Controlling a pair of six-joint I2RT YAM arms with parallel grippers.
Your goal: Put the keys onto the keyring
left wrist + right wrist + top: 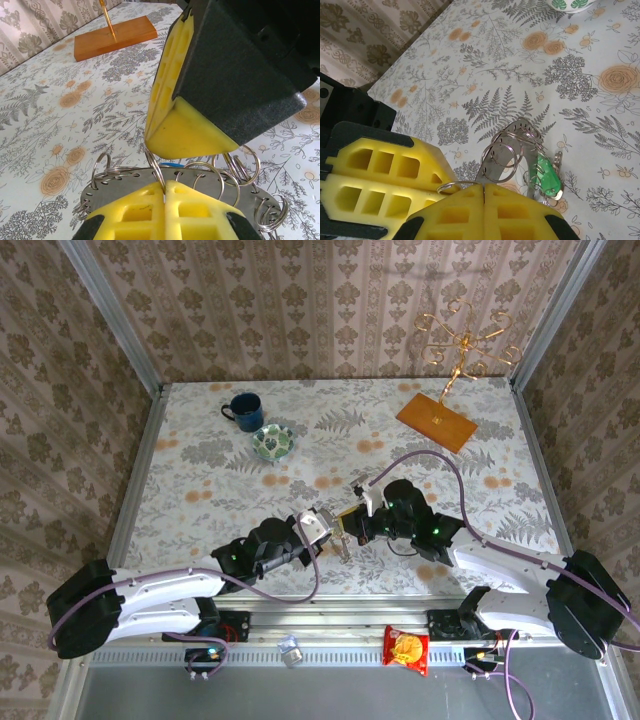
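Raised above the middle of the table, both grippers meet on the keyring [346, 530]. It is a flat grey ring [125, 184] with holes along its rim and several small wire rings threaded through them. My left gripper [165, 184] is shut, pinching one wire ring at the plate's near edge. My right gripper [484, 186] is shut on the keyring's [502, 159] edge. A key with a green tag [546, 178] hangs from the far side. A sliver of blue tag [172, 163] shows behind the plate, under the right gripper's fingers [185, 125].
A dark blue mug [243, 410] and a green-patterned bowl [272, 442] stand at the back left. A wooden base [436, 420] with a gold wire stand [460, 335] is at the back right. A snack packet [407, 648] lies on the rail between the arm bases.
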